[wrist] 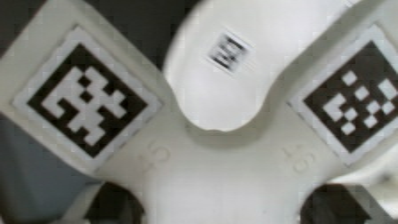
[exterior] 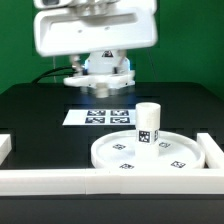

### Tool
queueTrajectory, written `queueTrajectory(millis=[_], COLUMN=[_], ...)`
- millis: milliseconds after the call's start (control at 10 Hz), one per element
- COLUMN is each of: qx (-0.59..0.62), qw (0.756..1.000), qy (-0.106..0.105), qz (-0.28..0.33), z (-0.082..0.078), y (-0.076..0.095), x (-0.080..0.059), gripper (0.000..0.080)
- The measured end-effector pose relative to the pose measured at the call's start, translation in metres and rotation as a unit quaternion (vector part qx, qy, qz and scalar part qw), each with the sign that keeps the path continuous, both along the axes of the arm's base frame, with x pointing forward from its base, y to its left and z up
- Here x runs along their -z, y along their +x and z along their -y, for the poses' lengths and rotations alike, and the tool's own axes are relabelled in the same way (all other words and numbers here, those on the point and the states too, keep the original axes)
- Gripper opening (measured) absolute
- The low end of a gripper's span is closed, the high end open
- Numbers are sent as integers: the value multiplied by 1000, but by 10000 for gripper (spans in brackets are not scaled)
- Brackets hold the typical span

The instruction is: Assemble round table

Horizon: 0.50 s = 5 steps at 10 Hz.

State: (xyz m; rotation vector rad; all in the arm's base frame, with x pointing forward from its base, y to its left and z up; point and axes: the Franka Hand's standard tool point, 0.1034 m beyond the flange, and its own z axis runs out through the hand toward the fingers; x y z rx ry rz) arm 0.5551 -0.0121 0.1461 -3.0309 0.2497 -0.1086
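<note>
Short cylindrical leg (exterior: pixel 148 123) upright on round disc (exterior: pixel 118 155); marker board (exterior: pixel 98 117) behind; arm (exterior: pixel 95 35) above board.

The exterior camera stands off my arm (exterior: pixel 95 35) and faces it head-on from beyond the front rail (exterior: pixel 100 182). It sits a little above the table (exterior: pixel 30 110), looks slightly down, and is far enough back to take in the disc (exterior: pixel 110 155) and the marker board (exterior: pixel 95 117). The wrist camera looks out from my wrist at very close range, so the base (wrist: pixel 222 130) and its tags (wrist: pixel 89 95) fill the blurred frame. The two views appear to share only the round disc and that base (exterior: pixel 100 87), which shows small beneath my wrist in the exterior view.
</note>
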Motion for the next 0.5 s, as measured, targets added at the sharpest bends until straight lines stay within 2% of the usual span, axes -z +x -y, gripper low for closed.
queueTrajectory(millis=[200, 500], qx=[2, -10], qw=[1000, 1000], qy=[-1, -6], qz=[1, 0], z=[-26, -24], y=[12, 10], x=[-2, -2], gripper=[446, 446])
